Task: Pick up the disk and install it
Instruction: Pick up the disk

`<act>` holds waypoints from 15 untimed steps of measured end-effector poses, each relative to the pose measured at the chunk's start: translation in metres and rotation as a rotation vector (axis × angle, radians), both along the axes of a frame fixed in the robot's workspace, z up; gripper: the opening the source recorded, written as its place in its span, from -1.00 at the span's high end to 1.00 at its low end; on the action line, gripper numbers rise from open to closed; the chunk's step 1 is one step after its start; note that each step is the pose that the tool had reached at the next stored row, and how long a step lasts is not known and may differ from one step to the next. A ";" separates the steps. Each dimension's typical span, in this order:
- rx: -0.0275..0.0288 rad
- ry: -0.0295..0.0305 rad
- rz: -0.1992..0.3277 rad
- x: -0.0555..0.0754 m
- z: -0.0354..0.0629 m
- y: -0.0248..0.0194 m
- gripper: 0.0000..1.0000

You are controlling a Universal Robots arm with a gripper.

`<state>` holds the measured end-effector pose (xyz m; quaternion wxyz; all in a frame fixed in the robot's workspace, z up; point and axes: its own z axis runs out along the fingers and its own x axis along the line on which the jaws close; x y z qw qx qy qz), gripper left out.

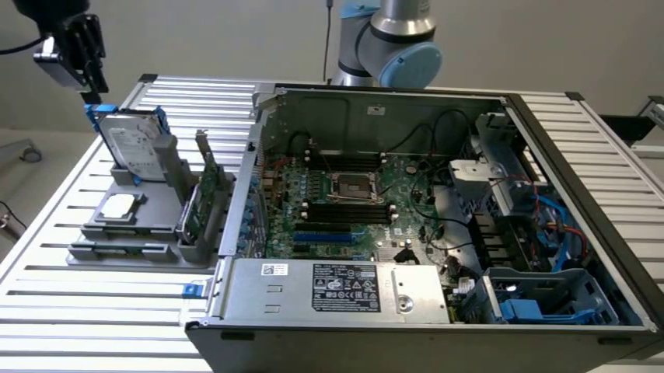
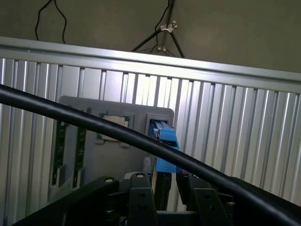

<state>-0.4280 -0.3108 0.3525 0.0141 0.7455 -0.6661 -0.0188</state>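
The disk [image 1: 135,144] stands upright on edge in a grey holder [image 1: 135,233] at the exterior view's left, silver-grey with a white label and blue rails. My gripper [image 1: 92,87] hangs just above its top edge, a little toward the exterior view's left, and is not touching it. In the wrist view the two black fingers [image 2: 141,200] stand apart, and the disk [image 2: 164,136] shows edge-on by its blue rail in line with the gap between them. My gripper [image 2: 171,202] is open and holds nothing.
An open computer case [image 1: 415,311] with its motherboard [image 1: 353,194] lies beside the holder, with a blue drive cage [image 1: 550,299] at its near right corner. A green circuit card [image 1: 202,198] and a small silver square piece [image 1: 120,206] sit in the holder. A black cable [image 2: 94,122] crosses the wrist view.
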 end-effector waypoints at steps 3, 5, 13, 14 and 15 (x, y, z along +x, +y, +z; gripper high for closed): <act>0.0000 -0.0038 0.010 -0.001 -0.0005 -0.0001 0.04; -0.0001 -0.0125 0.016 -0.001 -0.0019 0.0002 -0.08; -0.0006 -0.0368 0.036 -0.002 -0.0129 0.0013 -0.08; -0.0008 -0.0369 0.037 -0.002 -0.0136 0.0013 -0.08; -0.0008 -0.0368 0.038 -0.002 -0.0143 0.0013 -0.08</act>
